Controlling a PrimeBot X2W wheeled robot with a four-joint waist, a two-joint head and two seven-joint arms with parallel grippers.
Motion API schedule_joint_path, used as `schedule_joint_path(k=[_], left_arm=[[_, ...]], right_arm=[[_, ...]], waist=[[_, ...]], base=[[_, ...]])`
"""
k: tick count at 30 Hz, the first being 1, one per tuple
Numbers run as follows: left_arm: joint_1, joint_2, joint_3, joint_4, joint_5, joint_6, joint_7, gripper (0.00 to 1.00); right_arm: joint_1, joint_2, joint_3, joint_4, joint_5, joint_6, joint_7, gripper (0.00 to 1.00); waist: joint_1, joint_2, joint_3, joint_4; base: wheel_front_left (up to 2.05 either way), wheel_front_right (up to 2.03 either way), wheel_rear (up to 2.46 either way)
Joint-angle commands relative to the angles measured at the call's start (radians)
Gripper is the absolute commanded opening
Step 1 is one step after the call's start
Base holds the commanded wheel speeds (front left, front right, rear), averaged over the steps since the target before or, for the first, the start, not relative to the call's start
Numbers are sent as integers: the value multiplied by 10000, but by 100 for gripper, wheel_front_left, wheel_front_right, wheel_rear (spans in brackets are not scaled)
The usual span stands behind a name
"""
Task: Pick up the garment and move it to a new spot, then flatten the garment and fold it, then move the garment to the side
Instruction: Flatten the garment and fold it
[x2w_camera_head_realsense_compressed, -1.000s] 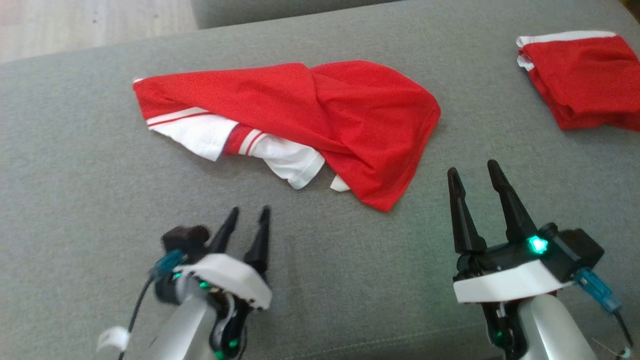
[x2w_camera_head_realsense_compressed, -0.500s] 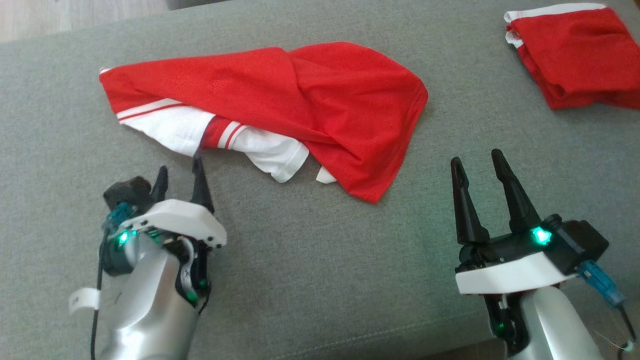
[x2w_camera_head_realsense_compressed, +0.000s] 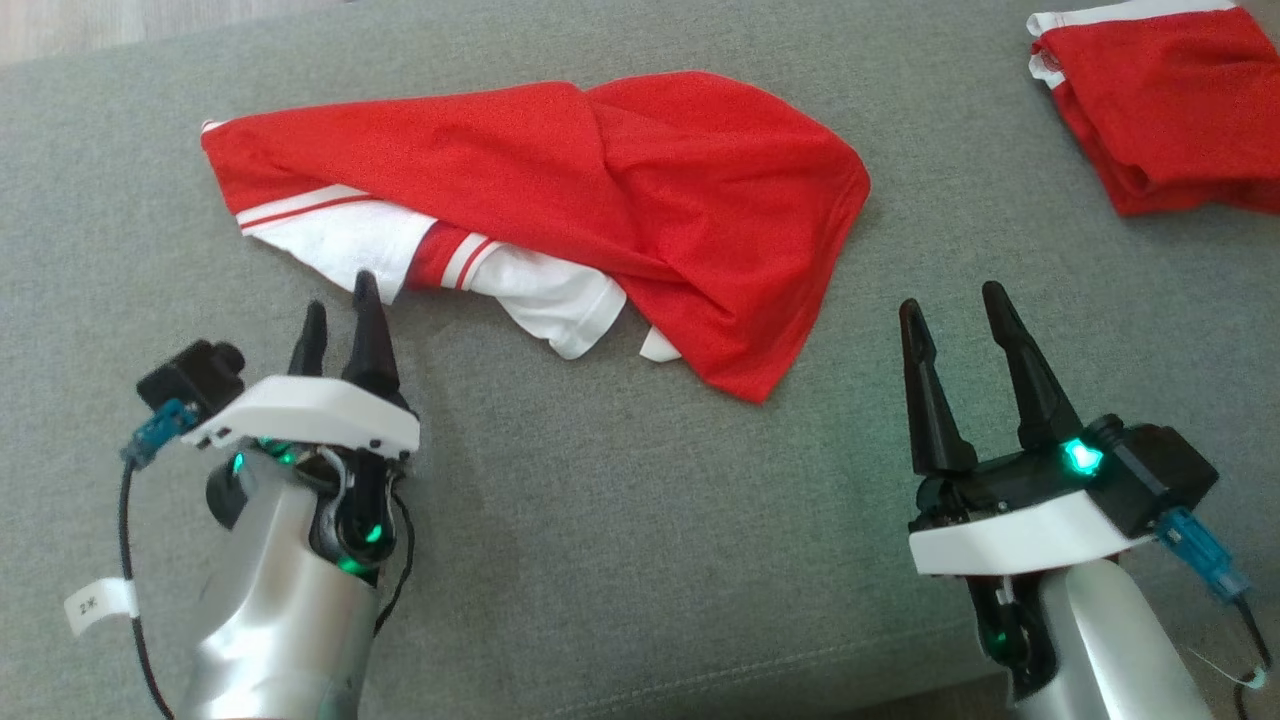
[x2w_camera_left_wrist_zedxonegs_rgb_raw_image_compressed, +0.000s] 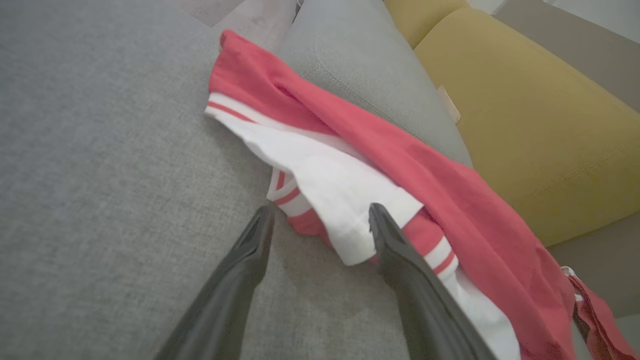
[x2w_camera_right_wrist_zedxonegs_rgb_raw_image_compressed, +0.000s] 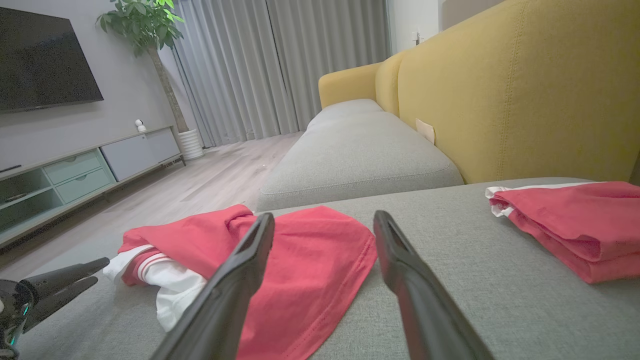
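A crumpled red and white sports-jersey garment (x2w_camera_head_realsense_compressed: 560, 190) lies on a wide grey fabric sofa cushion (x2w_camera_head_realsense_compressed: 620, 520), towards the far left of the seat. Its red body is bunched on top, and a white sleeve with red stripes spills out along the near edge.

The left gripper (x2w_camera_head_realsense_compressed: 340, 292), with 2 long dark fingers on a white and silver wrist, is at the near left. Its fingers are spread wide and hold nothing. Their tips are at the edge of the white sleeve; whether they touch the cloth cannot be told.

The right gripper (x2w_camera_head_realsense_compressed: 950, 297) is at the near right, above bare cushion and apart from the garment's red hem. Its 2 fingers are also spread wide and empty.

A second, neatly folded red garment with white trim (x2w_camera_head_realsense_compressed: 1160, 100) rests at the far right corner, well apart from the crumpled one. In the right wrist view a mustard-yellow sofa backrest (x2w_camera_right_wrist_zedxonegs_rgb_raw_image_compressed: 525, 90) rises behind the seat.
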Motion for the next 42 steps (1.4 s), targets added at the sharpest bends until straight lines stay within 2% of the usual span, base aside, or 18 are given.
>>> schedule_joint_path(k=[1,10,11,12,16,17,22,26,33,38,42], left_arm=[[-403,163,217,-68,-92,-77,-61,100],[-959,162,-260,814,-1341,-672,-61,100],[-986,162,-387,899,-1528,-760,-61,91],[-1025,162,-529,1012,-1692,-818,-61,71],[-1208,162,-831,1247,-2198,-990,-61,17],[-1243,162,-890,1273,-2334,-1030,-61,0],[-1314,162,-1100,1299,-2701,-1147,-61,0],[-1037,162,-1029,659,-2985,-1195,-61,0],[-2,162,-549,-1229,-2780,-1210,-61,0],[289,344,-439,-2236,-2733,-1212,-5,0],[352,531,-432,-2860,-2880,-1212,293,0]], right_arm=[[-251,-37,234,-331,-56,-9,-65,100],[-242,-153,197,-356,-92,-9,-65,100],[-248,-155,199,-360,-95,-9,-65,100],[-254,-155,202,-364,-100,-9,-65,100],[-265,-151,185,-375,-108,-9,-65,100],[-264,-149,184,-373,-109,-9,-65,100],[-237,-134,192,-343,-96,-9,-65,100],[-124,-123,406,61,66,-9,-65,100],[-265,-261,1628,2435,641,-9,-64,100],[-1161,-241,2578,4281,729,-9,-44,100],[-1710,-200,2877,5191,703,-9,-49,100]], waist=[[0,0,9,-4],[0,0,84,12],[0,0,95,14],[0,0,106,19],[0,0,143,72],[0,0,143,83],[0,0,83,156],[0,0,-81,251],[0,0,-240,741],[0,0,-161,1041],[0,0,-115,1199]], base=[[0,0,0],[0,0,0],[0,0,0],[0,0,0],[0,0,0],[0,0,0],[0,0,0],[0,0,0],[0,0,0],[0,0,0],[0,0,0]])
